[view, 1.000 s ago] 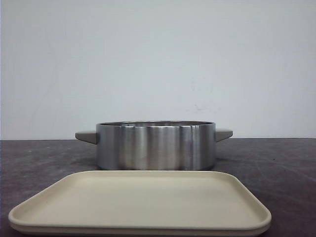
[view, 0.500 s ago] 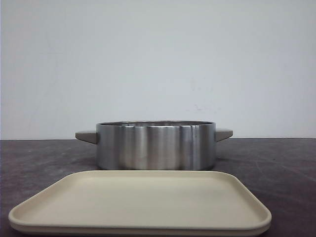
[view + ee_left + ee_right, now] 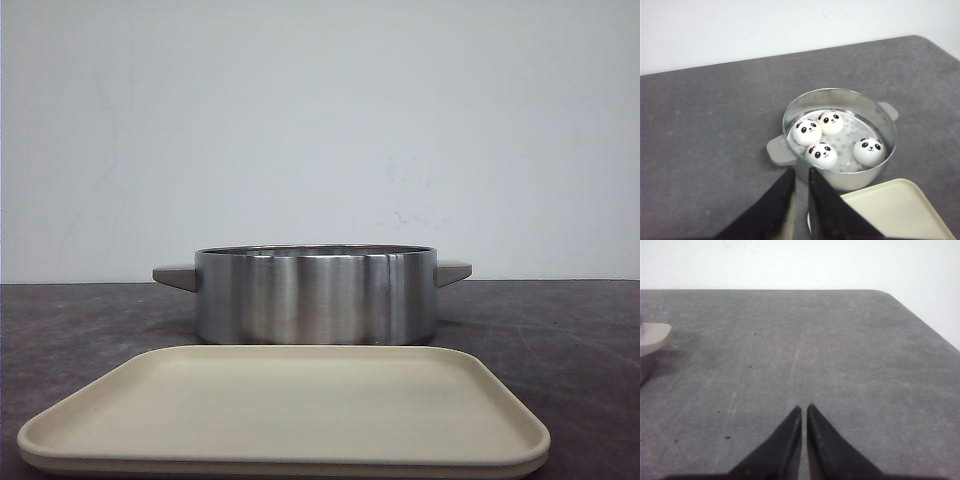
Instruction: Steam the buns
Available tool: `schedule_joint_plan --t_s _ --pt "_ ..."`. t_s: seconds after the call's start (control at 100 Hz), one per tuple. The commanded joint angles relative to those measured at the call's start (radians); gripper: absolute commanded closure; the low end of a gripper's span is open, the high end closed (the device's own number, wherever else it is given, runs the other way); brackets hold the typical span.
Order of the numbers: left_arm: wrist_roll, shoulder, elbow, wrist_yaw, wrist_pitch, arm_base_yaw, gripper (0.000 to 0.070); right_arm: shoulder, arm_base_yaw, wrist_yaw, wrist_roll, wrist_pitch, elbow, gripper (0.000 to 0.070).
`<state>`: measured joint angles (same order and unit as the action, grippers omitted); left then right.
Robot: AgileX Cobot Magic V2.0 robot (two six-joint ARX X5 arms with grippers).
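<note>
A dark grey table [image 3: 80,330] fills the scene before you, backed by a plain white wall, with a cream tray [image 3: 285,415] lying bare at the near edge and a steel pot [image 3: 315,295] standing just behind it, its grey handles sticking out to either side. Inside the pot, on a perforated steamer plate [image 3: 852,137], sit the buns [image 3: 821,154]: four white domes with panda faces, three clustered together and touching or nearly so, one set apart near the wall. Your left gripper [image 3: 801,186] hangs above the table beside the pot's near handle, fingers narrowed to a slim gap and holding nothing. Your right gripper [image 3: 804,421] points over bare table well away from the pot, fingers nearly closed, also without a load. The buns look light, soft and smooth-skinned, so you would likely do best to pinch each gently across its sides, low on the dome, with modest squeeze.
</note>
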<state>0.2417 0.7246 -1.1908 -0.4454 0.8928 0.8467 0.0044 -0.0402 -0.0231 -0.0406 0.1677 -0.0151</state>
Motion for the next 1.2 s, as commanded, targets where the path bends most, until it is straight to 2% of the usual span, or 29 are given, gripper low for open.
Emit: schedule_joint_plan --t_s 0.0,0.13,0.31,0.37,0.51,0.62,0.82,1.19 --pt "-0.019 -0.023 -0.011 0.0 -0.007 -0.026 0.0689 -0.001 0.0 -0.004 0.007 -0.013 0.003 0.0688" --pt "0.019 -0.085 0.031 0.063 -0.08 -0.161 0.0689 -0.001 0.0 -0.004 0.007 -0.012 0.003 0.0688" --pt "-0.076 -0.227 0.276 0.172 -0.38 -0.36 0.0689 -0.001 0.0 -0.004 0.007 -0.012 0.003 0.0688" --pt "-0.08 -0.275 0.372 0.206 -0.476 -0.412 0.0688 -0.001 0.0 -0.004 0.007 -0.012 0.003 0.0688" --pt "-0.033 -0.383 0.615 0.336 -0.682 -0.541 0.0688 -0.001 0.0 -0.004 0.007 -0.012 0.003 0.0688" --pt "-0.016 -0.451 0.786 0.345 -0.796 -0.629 0.0688 -0.001 0.0 -0.003 0.007 -0.012 0.003 0.0688" --pt "-0.016 -0.555 0.989 0.346 -0.849 -0.747 0.0688 -0.001 0.0 -0.003 0.007 -0.012 0.003 0.0688" --pt "-0.016 -0.722 1.163 0.346 -0.893 -0.861 0.0688 -0.001 0.0 -0.004 0.007 -0.012 0.003 0.0688"
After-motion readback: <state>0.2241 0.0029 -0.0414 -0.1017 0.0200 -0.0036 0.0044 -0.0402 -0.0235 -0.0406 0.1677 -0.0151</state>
